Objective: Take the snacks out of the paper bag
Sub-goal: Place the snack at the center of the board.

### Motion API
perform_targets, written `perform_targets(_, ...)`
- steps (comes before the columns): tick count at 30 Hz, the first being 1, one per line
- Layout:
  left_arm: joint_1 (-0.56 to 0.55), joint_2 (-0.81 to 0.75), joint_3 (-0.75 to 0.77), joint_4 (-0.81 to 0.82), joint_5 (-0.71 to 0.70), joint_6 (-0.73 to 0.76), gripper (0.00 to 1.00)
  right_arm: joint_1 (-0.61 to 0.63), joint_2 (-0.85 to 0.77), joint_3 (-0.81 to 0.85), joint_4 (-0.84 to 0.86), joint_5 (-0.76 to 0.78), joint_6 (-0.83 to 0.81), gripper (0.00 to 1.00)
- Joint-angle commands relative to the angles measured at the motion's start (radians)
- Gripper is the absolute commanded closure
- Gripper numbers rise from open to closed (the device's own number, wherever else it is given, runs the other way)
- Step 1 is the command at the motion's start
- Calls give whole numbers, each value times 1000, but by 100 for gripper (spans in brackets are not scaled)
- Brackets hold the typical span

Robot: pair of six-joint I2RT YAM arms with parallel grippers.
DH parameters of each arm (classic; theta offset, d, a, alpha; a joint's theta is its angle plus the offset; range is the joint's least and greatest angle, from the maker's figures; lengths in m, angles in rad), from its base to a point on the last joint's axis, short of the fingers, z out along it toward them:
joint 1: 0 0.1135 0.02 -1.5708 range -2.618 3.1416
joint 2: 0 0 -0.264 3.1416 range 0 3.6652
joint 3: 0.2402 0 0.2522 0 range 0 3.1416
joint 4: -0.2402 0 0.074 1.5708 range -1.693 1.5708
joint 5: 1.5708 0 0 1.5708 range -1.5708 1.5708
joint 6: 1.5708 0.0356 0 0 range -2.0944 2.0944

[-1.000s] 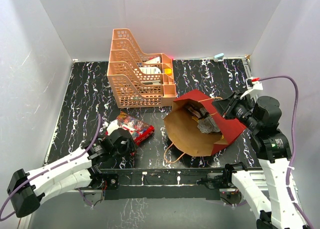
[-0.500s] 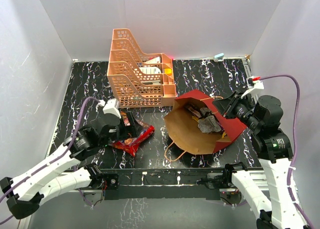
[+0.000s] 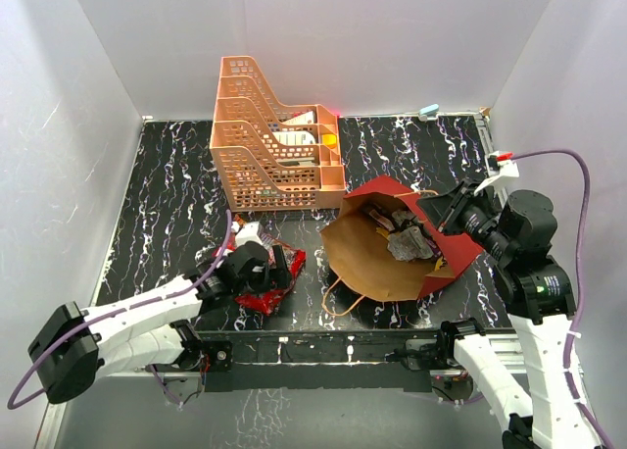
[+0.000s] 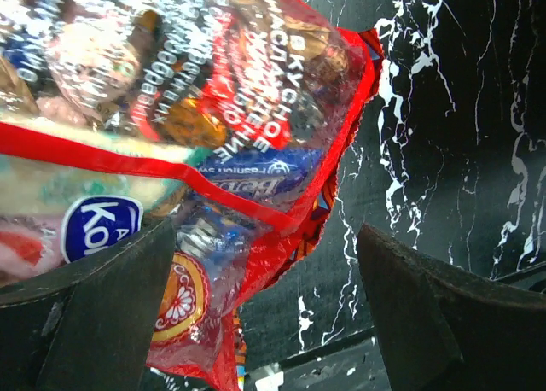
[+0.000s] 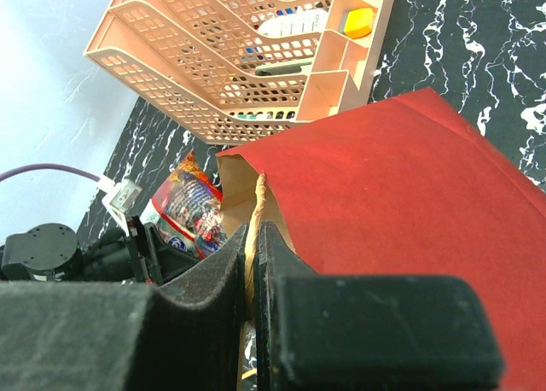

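Top external, paper bag [image 3: 370,265] lying sideways, mouth facing near-left

We see a black tabletop [image 3: 167,184] veined with white, boxed in on three sides by plain white walls [image 3: 392,37] under even light. An orange lattice tray rack [image 3: 263,165] stands toward the back wall, left of centre, small items in its compartments.

The glossy red snack bag [image 4: 281,92] runs off the top and left edges of the left wrist view, its print readable. From above, the left gripper [image 3: 272,271] covers most of it. The small packets [image 3: 409,241] deep in the dark red paper bag [image 3: 453,251] are too small to identify.
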Motion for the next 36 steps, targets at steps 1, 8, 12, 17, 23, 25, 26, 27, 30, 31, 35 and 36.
perform_targets(1, 2, -32, -120, 85, 85, -123, 13, 2, -16, 0, 39, 3, 1, 93)
perform_targets(8, 1, -111, 49, -127, -4, 17, 3, 2, -10, 18, 29, 11, -10, 93)
perform_targets(12, -4, -81, 177, -137, 47, 69, 2, 2, -11, 16, 31, 17, -8, 93)
perform_targets(17, -23, 24, 174, 79, 216, 26, 2, 2, -12, 12, 35, 13, -2, 93)
perform_targets(23, -28, 268, 144, 314, 342, -38, 2, 1, -10, 24, 20, 20, -3, 93)
perform_targets(25, -28, 337, 163, 301, 319, -31, 2, 2, -12, 26, 17, 25, -5, 93)
perform_targets(26, -28, 373, 169, 288, 297, -28, 2, 2, -13, 28, 15, 25, -5, 93)
perform_targets(27, -29, 392, 171, 266, 267, -26, 1, 1, -12, 30, 14, 24, -5, 93)
perform_targets(30, -19, 369, 169, 146, 96, -12, 2, 1, -9, 39, 9, 18, -5, 93)
perform_targets(31, -10, 356, 165, 107, 50, -3, 2, 2, -10, 39, 8, 17, -5, 93)
perform_targets(35, 70, 275, 134, -16, -62, 67, 2, 2, -14, 28, 9, 19, -7, 93)
perform_targets(36, 99, 256, 126, -40, -74, 82, 2, 2, -13, 26, 9, 20, -7, 93)
